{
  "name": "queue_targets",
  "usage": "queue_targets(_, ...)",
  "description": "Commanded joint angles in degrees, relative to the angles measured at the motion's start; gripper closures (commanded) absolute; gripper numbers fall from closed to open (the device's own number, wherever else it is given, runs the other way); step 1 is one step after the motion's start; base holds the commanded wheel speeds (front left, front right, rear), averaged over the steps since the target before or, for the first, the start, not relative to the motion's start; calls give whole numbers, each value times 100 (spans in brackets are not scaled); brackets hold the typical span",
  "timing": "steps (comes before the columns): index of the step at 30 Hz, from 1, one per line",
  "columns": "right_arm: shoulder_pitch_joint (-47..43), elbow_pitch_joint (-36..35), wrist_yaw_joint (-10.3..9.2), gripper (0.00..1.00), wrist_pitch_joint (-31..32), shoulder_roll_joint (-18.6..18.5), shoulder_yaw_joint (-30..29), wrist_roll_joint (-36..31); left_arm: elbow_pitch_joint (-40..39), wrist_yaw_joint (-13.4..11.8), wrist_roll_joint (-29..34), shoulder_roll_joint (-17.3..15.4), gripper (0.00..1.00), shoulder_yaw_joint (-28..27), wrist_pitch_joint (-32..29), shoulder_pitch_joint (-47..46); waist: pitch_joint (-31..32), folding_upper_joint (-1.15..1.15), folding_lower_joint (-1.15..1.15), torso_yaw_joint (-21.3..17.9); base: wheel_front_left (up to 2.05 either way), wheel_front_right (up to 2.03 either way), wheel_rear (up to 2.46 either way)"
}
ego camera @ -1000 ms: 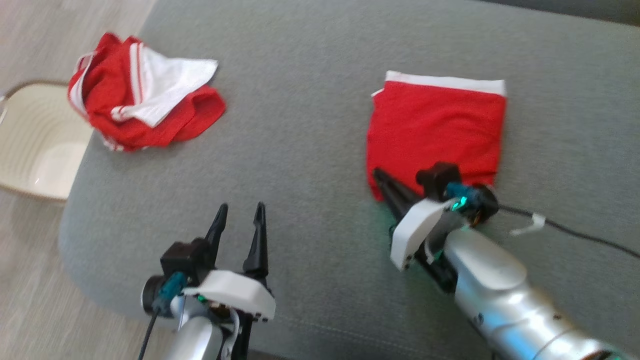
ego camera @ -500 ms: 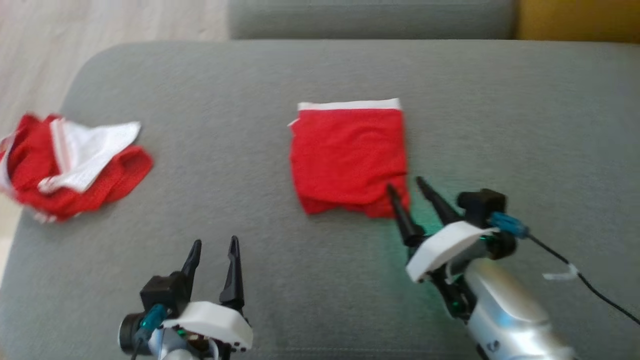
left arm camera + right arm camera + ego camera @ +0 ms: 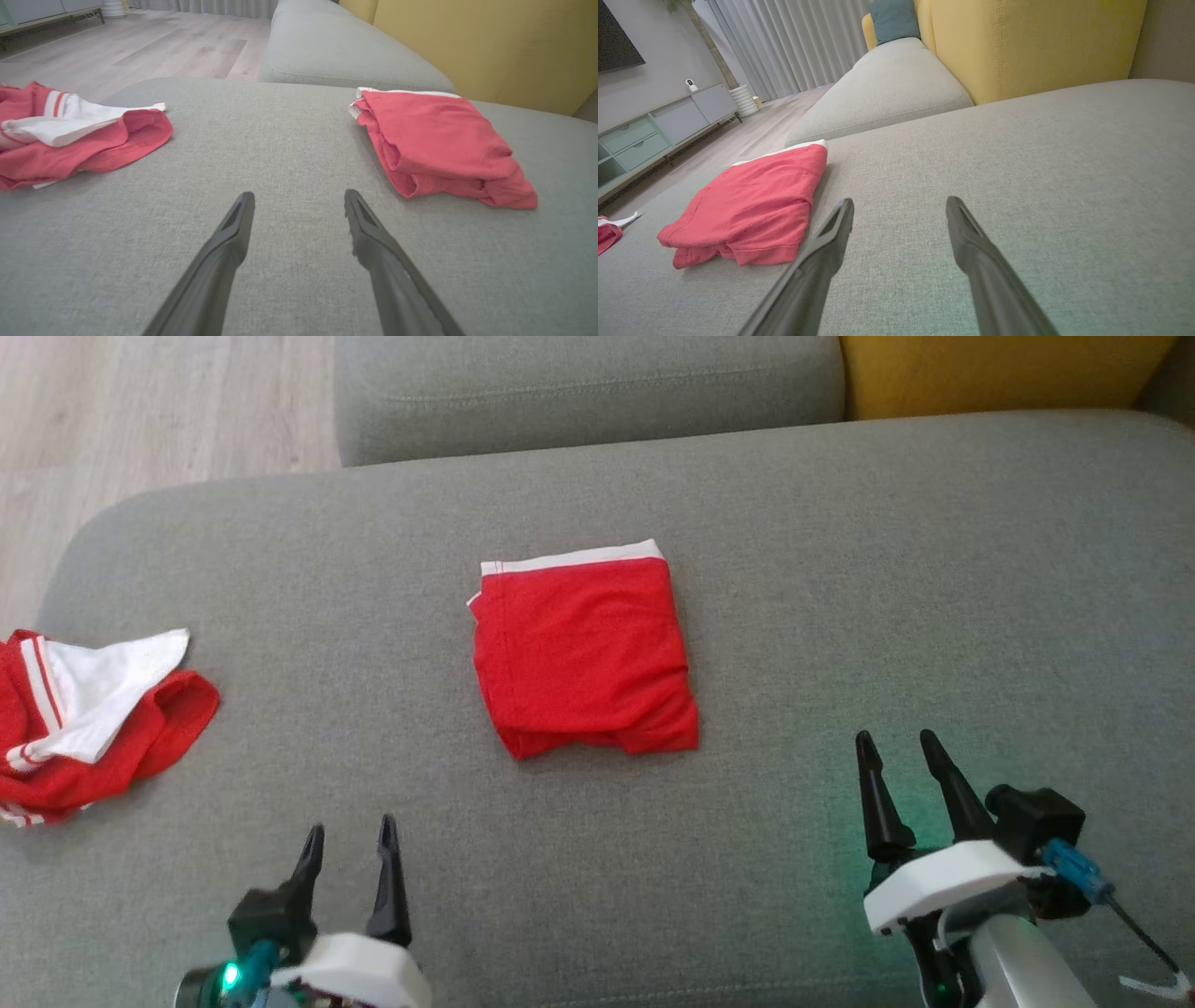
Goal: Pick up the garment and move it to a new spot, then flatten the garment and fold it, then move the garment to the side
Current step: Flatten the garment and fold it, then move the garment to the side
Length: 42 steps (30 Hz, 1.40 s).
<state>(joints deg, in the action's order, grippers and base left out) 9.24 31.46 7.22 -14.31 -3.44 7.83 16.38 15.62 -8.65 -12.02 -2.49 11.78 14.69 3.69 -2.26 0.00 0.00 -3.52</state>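
A red garment [image 3: 583,653], folded into a rectangle with a white band along its far edge, lies flat in the middle of the grey sofa seat [image 3: 887,569]; it also shows as the folded garment [image 3: 439,140] and the folded garment [image 3: 756,205]. A crumpled red jersey [image 3: 93,719] with white striped trim and a white part lies at the seat's left edge, also seen as the crumpled jersey [image 3: 79,135]. My left gripper [image 3: 347,826] is open and empty near the front edge. My right gripper [image 3: 894,737] is open and empty, right of the folded garment and apart from it.
A second grey cushion [image 3: 588,383] and a yellow backrest [image 3: 990,373] lie behind the seat. Wooden floor [image 3: 140,411] is beyond the seat's rounded left end. A low cabinet [image 3: 654,130] stands along the far wall.
The head camera has turned, shifting the whole picture. My right gripper has drawn back from the folded garment's near edge to the lower right. The folded garment lies still.
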Motion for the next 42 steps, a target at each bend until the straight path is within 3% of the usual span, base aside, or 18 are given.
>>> queue_targets(1,28,-356,26,0,-68,54,65,-100,-112,-61,82,-39,0,-272,31,-75,49,0,0,16,0,0,0)
queue_targets(14,-283,-902,26,0,-69,56,0,-351,-121,-199,512,-39,0,-634,31,59,229,0,0,90,0,0,0)
queue_targets(42,-113,-831,26,0,-69,56,-37,-248,-118,-169,605,-39,0,-767,31,-123,-51,0,0,329,0,0,0)
